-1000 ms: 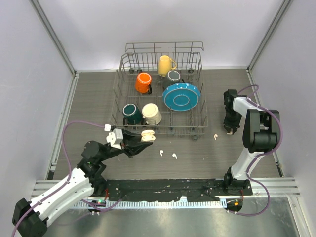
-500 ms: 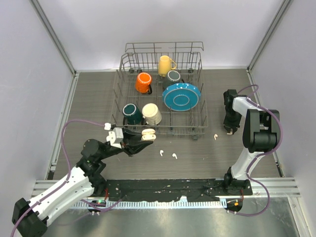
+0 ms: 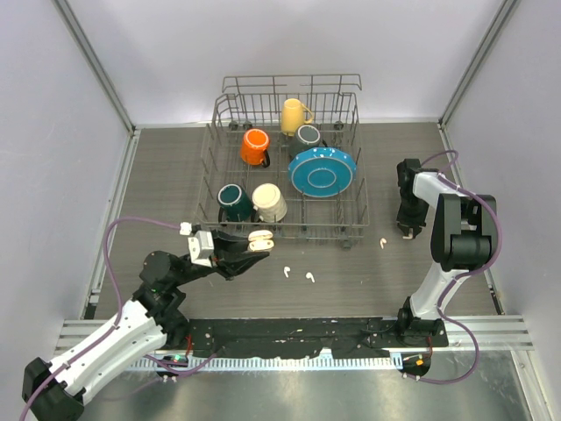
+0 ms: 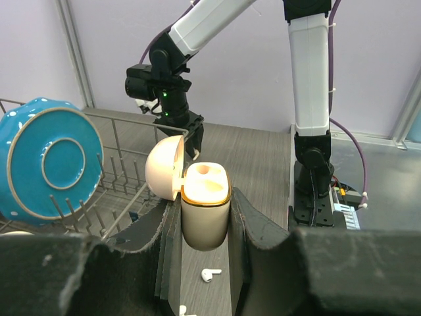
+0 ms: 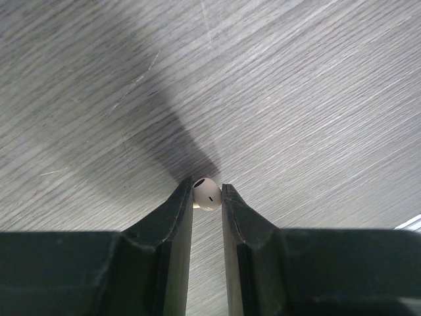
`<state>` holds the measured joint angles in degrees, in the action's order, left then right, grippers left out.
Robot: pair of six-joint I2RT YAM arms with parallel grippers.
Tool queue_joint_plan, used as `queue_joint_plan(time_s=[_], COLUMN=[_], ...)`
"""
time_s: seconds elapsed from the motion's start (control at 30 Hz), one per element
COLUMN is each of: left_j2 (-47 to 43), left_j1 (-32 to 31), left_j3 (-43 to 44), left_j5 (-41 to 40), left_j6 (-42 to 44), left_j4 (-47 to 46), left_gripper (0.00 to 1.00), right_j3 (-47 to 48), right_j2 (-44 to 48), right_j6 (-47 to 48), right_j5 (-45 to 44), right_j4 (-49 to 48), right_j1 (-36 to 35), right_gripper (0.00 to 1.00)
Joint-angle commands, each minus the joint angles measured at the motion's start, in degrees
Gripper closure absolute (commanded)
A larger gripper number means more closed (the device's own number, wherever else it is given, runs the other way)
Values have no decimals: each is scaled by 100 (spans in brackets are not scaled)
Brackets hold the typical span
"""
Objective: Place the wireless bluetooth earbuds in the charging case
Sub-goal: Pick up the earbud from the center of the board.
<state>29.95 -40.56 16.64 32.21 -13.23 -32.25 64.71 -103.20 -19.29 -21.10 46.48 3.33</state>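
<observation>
Two-finger left gripper point(image 3: 249, 245): near-left part of the table point(image 3: 158, 184), reaching right; fingers pressed in on the charging case point(image 4: 205, 217) from both sides, holding it clear of the surface.
charging case: cream, rounded, gold band at the rim; stands upright between the pads in the left wrist view, white insert with a recess facing up.
lid point(image 4: 163, 170): hinged open, swung off to the case's left in that view, inner side towards the case.
dish rack point(image 3: 213, 175): wire, centre-far, just beyond the held case.
rack contents: orange mug point(image 3: 255, 146), teal mug point(image 3: 234, 200), cream mug point(image 3: 269, 202), yellow mug point(image 3: 294, 115), grey mug point(image 3: 308, 136), blue plate point(image 3: 322, 170) on edge at the right end.
first loose earbud point(image 3: 286, 272): white, lying on the table just right of the case and nearer; the left wrist view shows a bud on the surface below the case.
second loose earbud point(image 3: 308, 276): beside the first, to its right; close but apart.
third loose earbud point(image 3: 383, 243): on the table off the rack's near-right corner, just left of the right arm's fingertips.
right gripper point(image 3: 408, 230): right side of the table, pointing straight down; tips pinching the fourth earbud point(image 5: 207, 193).
fourth earbud: white, rounded head showing between the two fingertips in the right wrist view, down at the wood-grain surface; cannot tell if it touches the table.
case-to-held-bud spacing: well apart, with the rack's near-right corner and all three loose buds between them.
</observation>
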Motion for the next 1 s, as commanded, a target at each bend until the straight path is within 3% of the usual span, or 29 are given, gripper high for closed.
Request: queue_joint_plan(time_s=[0.0, 0.97], left_j2=[-51, -271], left_j1=[-14, -22], left_j3=[14, -21], left_j5=[40, -92], left_j6=[5, -30], left_j4=[-106, 114], left_gripper=[100, 100], right_j3=[-11, -11], right_j2=[-165, -95], right_j6=[57, -13], right_j5=[115, 238], right_j4=[-139, -192], right_j1=[-52, -96], right_gripper=[90, 62])
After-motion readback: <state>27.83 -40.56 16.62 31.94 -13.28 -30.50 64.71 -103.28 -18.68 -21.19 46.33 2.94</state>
